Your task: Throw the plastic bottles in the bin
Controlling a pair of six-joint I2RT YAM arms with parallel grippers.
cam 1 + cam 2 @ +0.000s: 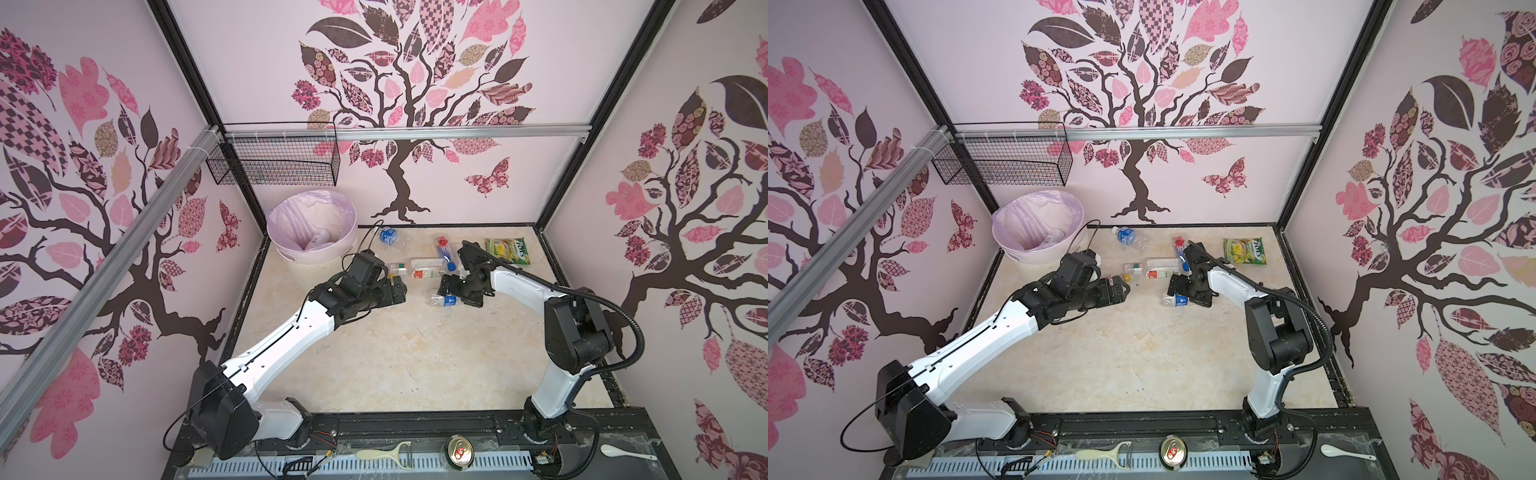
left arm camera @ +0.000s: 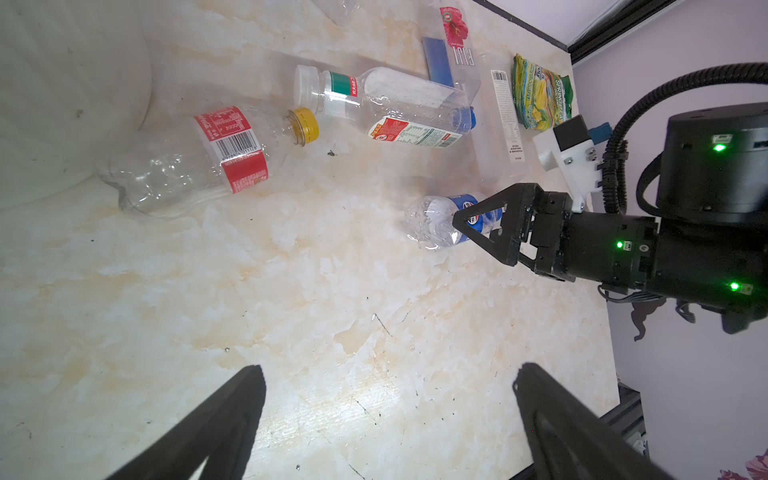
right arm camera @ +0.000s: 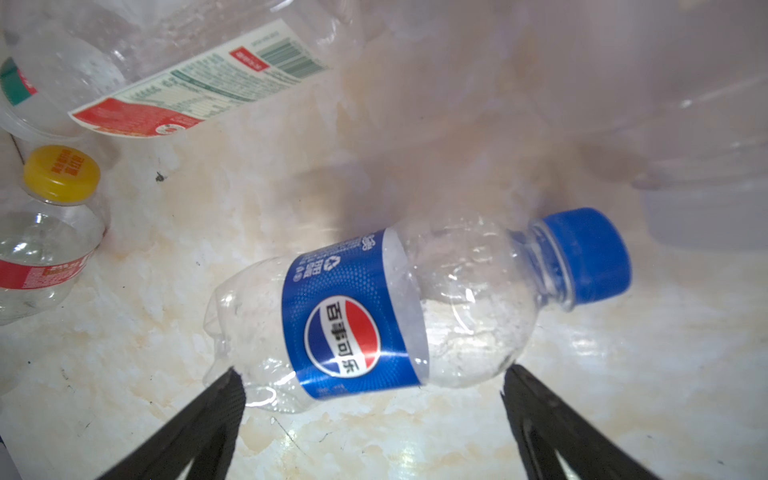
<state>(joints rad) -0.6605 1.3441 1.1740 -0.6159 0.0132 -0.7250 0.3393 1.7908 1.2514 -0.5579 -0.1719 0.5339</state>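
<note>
here, the right gripper (image 3: 372,374) stood released at the lying blue-label bottle (image 3: 353,324), and the left gripper (image 2: 389,370) stood released, empty.

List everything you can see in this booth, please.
table: one, beige marbled
bin: one, cream-white, lilac liner, table's back left corner
plastic bottles: five on the table, mostly clear, red, blue or green labels; at least one more in the bin
snack packet: one, green-yellow, table's back right
wire basket: one, black, on the wall above the bin
drink can: one, silver top, front ledge
peeler: one, cream, front ledge
spoon: one, white, front ledge
left gripper: one, black, open and empty
right gripper: one, black, open, at the Pepsi bottle
</note>
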